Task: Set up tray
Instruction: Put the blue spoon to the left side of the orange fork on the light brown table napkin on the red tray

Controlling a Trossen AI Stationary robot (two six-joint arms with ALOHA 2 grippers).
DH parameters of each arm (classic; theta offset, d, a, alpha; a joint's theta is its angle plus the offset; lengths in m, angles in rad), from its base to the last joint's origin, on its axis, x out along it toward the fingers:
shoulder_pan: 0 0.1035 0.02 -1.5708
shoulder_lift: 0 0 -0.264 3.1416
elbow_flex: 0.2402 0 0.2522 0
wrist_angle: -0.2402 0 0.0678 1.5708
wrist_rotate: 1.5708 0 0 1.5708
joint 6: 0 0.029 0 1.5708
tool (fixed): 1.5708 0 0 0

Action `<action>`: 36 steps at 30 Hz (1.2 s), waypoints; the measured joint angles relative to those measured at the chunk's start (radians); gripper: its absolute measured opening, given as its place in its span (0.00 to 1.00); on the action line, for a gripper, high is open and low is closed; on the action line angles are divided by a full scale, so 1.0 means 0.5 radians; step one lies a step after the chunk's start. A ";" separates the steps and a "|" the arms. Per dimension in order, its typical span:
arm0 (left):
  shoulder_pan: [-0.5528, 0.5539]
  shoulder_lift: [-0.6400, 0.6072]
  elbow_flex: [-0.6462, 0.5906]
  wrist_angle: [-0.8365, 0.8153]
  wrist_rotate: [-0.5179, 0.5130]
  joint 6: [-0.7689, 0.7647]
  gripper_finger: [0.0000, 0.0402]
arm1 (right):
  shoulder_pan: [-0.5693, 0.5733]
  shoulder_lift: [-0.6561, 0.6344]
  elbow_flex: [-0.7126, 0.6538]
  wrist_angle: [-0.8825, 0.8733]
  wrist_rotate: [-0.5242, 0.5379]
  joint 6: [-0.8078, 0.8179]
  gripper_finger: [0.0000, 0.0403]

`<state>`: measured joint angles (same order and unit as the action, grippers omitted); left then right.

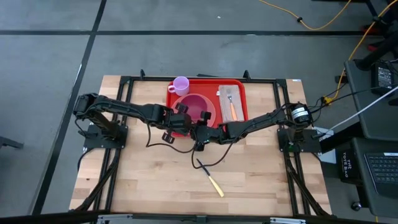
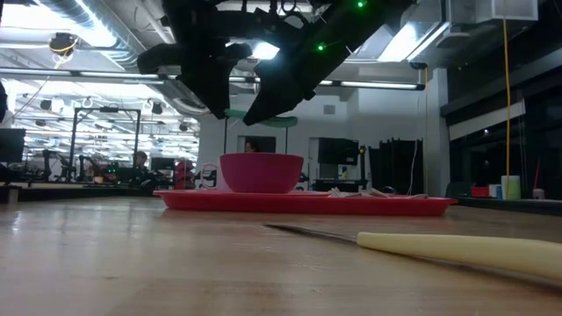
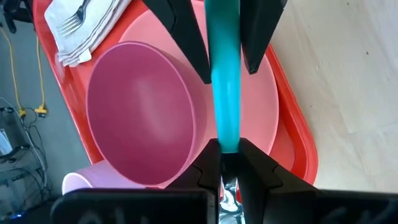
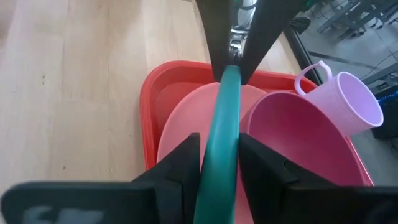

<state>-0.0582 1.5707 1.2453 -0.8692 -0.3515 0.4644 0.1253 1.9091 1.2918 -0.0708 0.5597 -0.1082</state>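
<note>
A teal-handled utensil (image 3: pixel 225 81) hangs in the air between my two grippers, above the near edge of the red tray (image 1: pixel 240 113). My left gripper (image 3: pixel 225 149) is shut on its metal-neck end. My right gripper (image 4: pixel 219 146) closes on the handle from the opposite side. In the high view the left gripper (image 1: pixel 185 122) and the right gripper (image 1: pixel 204 129) meet at the tray's near rim. On the tray a pink plate (image 3: pixel 264 106) carries a magenta bowl (image 3: pixel 137 112). A lilac mug (image 4: pixel 348 102) stands behind them. My left gripper pinches the teal handle's end (image 3: pixel 227 144), where the metal neck (image 3: pixel 227 190) starts, between its two fingers. The fingers slant down from the table's left and lie along the handle. The utensil is lifted clear of the tray. My right gripper has the teal handle (image 4: pixel 219 155) between its two fingers, toward the handle's free end. The fingers (image 4: pixel 183 162) come from the table's right, slanting down, and lie along the handle. The utensil stays clear of the plate and bowl below.
A folded white napkin (image 1: pixel 229 99) with a fork on it lies on the tray's right part. A knife with a cream handle (image 1: pixel 215 185) lies on the wooden table near the front; in the low view the knife (image 2: pixel 457 250) is close by.
</note>
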 joint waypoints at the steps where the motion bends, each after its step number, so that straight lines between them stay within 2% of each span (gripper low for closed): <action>1: -0.001 0.000 0.000 0.000 0.007 -0.018 0.04 | 0.000 0.000 0.000 0.000 0.001 0.000 0.26; 12: -0.073 0.001 0.000 -0.011 -0.041 -0.042 0.05 | 0.002 0.000 0.000 0.001 0.009 0.011 0.21; 18: -0.081 0.002 0.000 -0.008 -0.121 -0.155 0.16 | -0.001 0.000 0.000 0.000 0.023 -0.003 0.21; 25: -0.081 0.002 -0.001 -0.011 -0.062 -0.262 0.26 | -0.002 -0.002 0.000 -0.005 -0.010 -0.001 0.20; 36: -0.128 -0.155 0.001 0.080 -0.117 -0.209 0.36 | -0.006 -0.002 0.002 0.000 -0.010 0.000 0.20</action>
<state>-0.1220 1.4932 1.2457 -0.8290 -0.4100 0.3597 0.1223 1.9079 1.2926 -0.0708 0.5549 -0.1083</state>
